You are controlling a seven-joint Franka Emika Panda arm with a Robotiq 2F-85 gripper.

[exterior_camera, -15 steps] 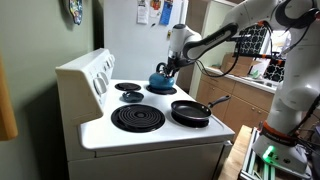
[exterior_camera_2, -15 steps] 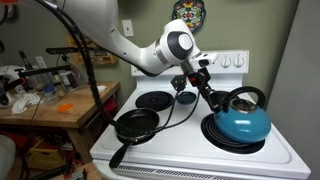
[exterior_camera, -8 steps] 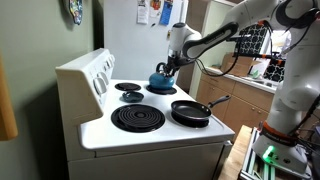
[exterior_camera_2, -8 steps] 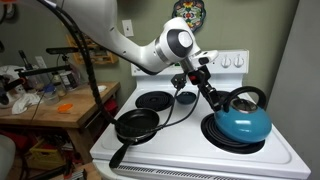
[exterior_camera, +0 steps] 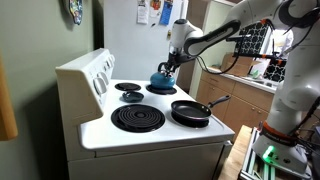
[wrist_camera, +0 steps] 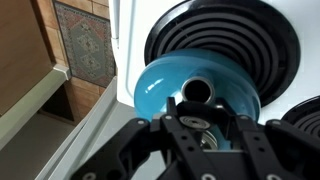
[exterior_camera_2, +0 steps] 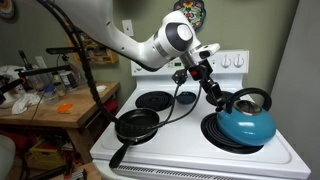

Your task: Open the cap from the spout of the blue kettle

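The blue kettle (exterior_camera: pixel 161 80) (exterior_camera_2: pixel 240 124) (wrist_camera: pixel 160 82) sits on a front burner of the white stove (exterior_camera: pixel 150 140). In the wrist view its spout (wrist_camera: pixel 196 92) shows as a dark round open mouth pointing at the camera. My gripper (wrist_camera: pixel 190 108) (exterior_camera_2: pixel 217 99) (exterior_camera: pixel 168 68) is right at the spout tip, shut on a small dark piece that looks like the cap (wrist_camera: pixel 188 106). In both exterior views the fingers hide the cap. The kettle's dark arched handle (exterior_camera_2: pixel 252 98) stands behind the gripper.
A black frying pan (exterior_camera: pixel 190 112) (exterior_camera_2: pixel 135 125) occupies a front burner, its handle pointing off the stove. A bare coil burner (exterior_camera: pixel 137 119) lies beside it. The stove's control panel (exterior_camera: pixel 85 70) rises at the back. A cluttered wooden table (exterior_camera_2: pixel 60 105) stands nearby.
The arm's wrist has lifted a little and the gripper has tilted at the spout. The jaws stayed shut and the kettle shifted a little.
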